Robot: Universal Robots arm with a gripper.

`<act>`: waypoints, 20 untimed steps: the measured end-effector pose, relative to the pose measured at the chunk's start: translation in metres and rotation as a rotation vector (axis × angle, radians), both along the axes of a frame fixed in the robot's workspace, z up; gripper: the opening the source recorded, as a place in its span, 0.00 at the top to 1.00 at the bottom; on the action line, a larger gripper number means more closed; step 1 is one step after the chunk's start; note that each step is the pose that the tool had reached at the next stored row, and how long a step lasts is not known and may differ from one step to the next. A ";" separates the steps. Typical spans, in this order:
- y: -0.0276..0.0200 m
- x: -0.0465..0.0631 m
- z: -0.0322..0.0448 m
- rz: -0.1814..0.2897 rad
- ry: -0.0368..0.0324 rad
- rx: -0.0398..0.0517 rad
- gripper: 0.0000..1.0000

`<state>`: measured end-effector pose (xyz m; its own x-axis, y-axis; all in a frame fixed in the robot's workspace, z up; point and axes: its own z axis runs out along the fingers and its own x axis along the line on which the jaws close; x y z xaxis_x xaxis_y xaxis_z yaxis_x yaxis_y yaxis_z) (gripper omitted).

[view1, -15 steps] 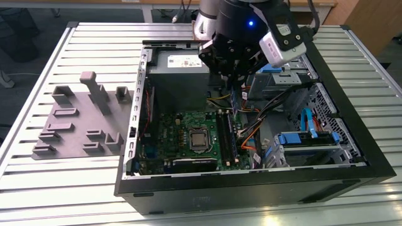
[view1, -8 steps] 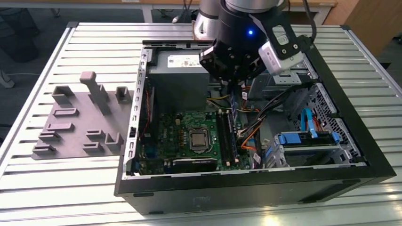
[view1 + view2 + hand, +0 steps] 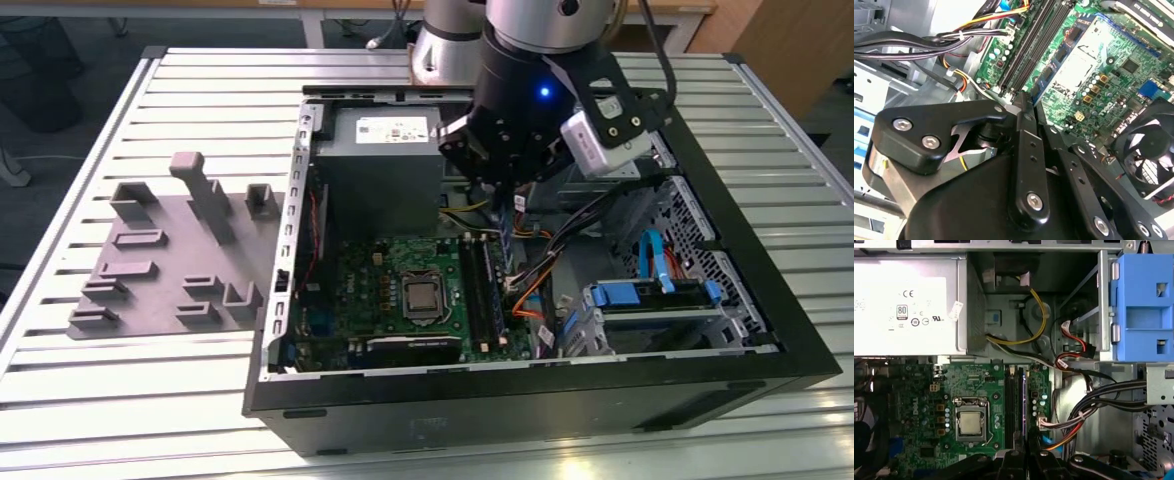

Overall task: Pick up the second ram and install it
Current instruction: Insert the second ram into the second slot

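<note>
While I watch from the exterior view, the gripper (image 3: 514, 172) hangs over the open computer case (image 3: 300, 330), which lies on its side on the slatted table (image 3: 160, 400). Inside the case are the green motherboard (image 3: 979, 390) with its bare processor (image 3: 970, 424), the grey power supply (image 3: 909, 305), a bundle of cables (image 3: 1094, 400), a blue drive bracket (image 3: 1144, 305) and a fan (image 3: 1149, 155).

In the second wrist view the fingers (image 3: 1023, 130) are drawn close together with only a sliver between them, and I cannot make out whether anything is pinched there. The second ram (image 3: 1024, 405) I read as the thin bluish strip seen edge-on in the first wrist view, standing in line with the black memory slots (image 3: 1010, 400) and running down to the fingertips. Its lower end is hidden behind them. A grey fixture (image 3: 174, 260) sits beside the case on the exterior view's left.
</note>
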<state>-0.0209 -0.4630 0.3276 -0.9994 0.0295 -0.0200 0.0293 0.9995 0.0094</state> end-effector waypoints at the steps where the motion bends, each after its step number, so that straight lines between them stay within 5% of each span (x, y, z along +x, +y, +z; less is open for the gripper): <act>1: 0.0000 0.000 -0.0005 0.000 0.0000 -0.0001 0.86; 8: 0.0000 -0.004 -0.0122 0.024 0.0021 0.0000 0.86; 10: 0.0000 -0.005 -0.0152 0.023 0.0072 0.0001 0.86; 14: 0.0000 -0.006 -0.0192 0.022 0.0328 0.0003 0.86; 20: 0.0000 -0.005 -0.0296 0.022 0.0357 0.0005 0.86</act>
<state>-0.0264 -0.4630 0.2979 -0.9998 0.0075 0.0157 0.0076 0.9999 0.0092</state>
